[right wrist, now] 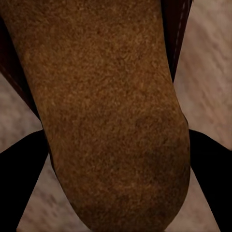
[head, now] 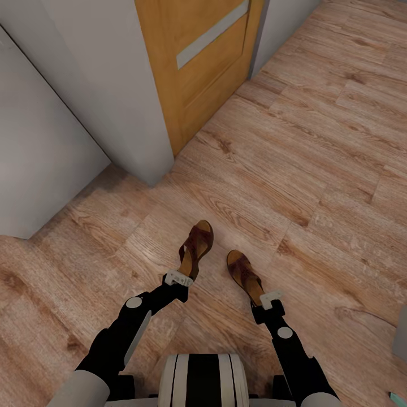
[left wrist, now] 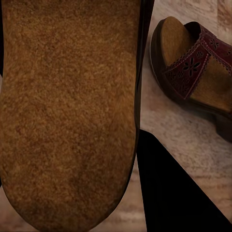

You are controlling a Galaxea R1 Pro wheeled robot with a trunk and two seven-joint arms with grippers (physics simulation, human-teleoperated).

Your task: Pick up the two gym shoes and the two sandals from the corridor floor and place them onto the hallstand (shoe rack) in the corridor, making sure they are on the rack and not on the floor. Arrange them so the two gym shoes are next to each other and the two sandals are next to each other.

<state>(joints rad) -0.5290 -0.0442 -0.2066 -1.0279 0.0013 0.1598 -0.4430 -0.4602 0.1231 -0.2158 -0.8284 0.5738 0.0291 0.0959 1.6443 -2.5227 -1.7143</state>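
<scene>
Two brown sandals are held side by side, with the wood-plank corridor floor (head: pixel 316 169) around them, just ahead of me. My left gripper (head: pixel 180 278) is shut on the heel end of the left sandal (head: pixel 198 240), whose tan footbed (left wrist: pixel 67 111) looms close in the left wrist view, with the other sandal (left wrist: pixel 193 67) beside it. My right gripper (head: pixel 270 296) is shut on the heel end of the right sandal (head: pixel 242 270); its footbed (right wrist: pixel 111 116) sits between the dark fingers (right wrist: pixel 19 169). I cannot tell whether either sandal is off the floor. The gym shoes and the hallstand are out of view.
An orange wooden door (head: pixel 198 62) stands ahead beside a grey wall corner (head: pixel 113 102), and a grey wall (head: pixel 34 152) runs along the left. A grey object (head: pixel 401 333) pokes in at the right edge. Open floor stretches to the right and ahead.
</scene>
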